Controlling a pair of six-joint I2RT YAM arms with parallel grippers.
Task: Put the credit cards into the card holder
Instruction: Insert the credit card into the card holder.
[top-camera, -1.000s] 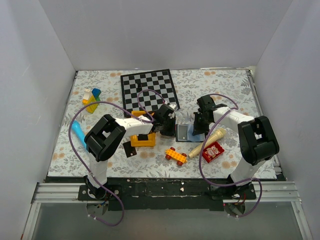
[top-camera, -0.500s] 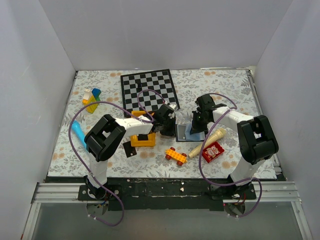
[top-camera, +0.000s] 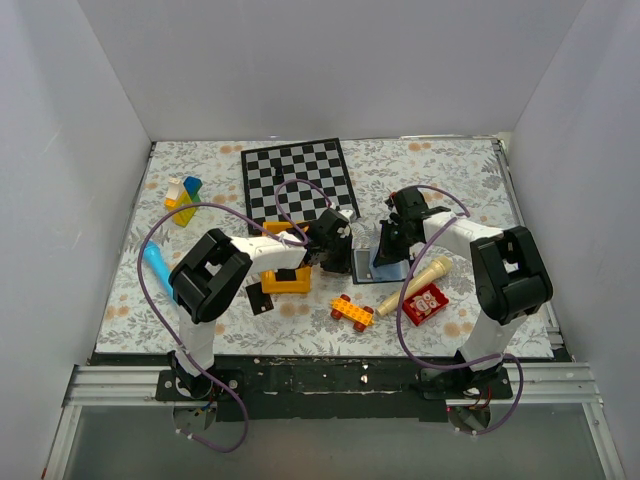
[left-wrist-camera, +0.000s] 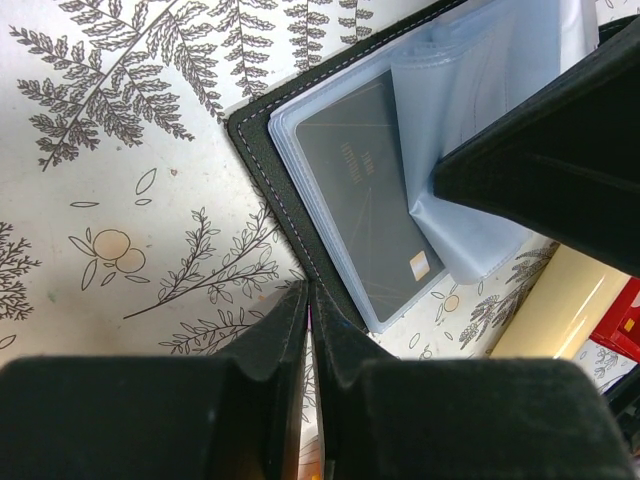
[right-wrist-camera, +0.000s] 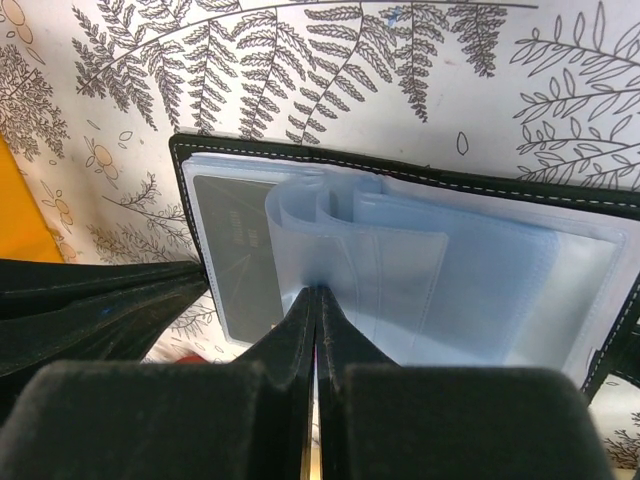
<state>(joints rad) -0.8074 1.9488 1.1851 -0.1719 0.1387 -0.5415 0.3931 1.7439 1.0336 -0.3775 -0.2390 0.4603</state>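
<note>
The card holder (top-camera: 365, 268) lies open on the table, black rim (left-wrist-camera: 262, 160) and blue-grey clear sleeves (right-wrist-camera: 480, 290) facing up. One dark credit card (left-wrist-camera: 365, 210) sits inside its end sleeve and also shows in the right wrist view (right-wrist-camera: 235, 250). My left gripper (top-camera: 335, 252) is shut, its tips (left-wrist-camera: 310, 290) at the holder's black edge. My right gripper (top-camera: 392, 240) is shut, its tips (right-wrist-camera: 315, 292) pressed against the folded-over sleeves. A loose black card (top-camera: 259, 298) lies on the table left of the holder. Another flat black piece (top-camera: 285, 275) rests on a yellow block.
A chessboard (top-camera: 297, 180) lies behind the grippers. A yellow block (top-camera: 290, 287) sits beside the left gripper. An orange brick (top-camera: 352, 310), a cream cylinder (top-camera: 415, 283) and a red box (top-camera: 426, 302) lie in front of the holder. Coloured blocks (top-camera: 183, 195) and a blue piece (top-camera: 157, 265) are at the left.
My right gripper has shifted a little to the left and further over the open holder. The left gripper has hardly moved.
</note>
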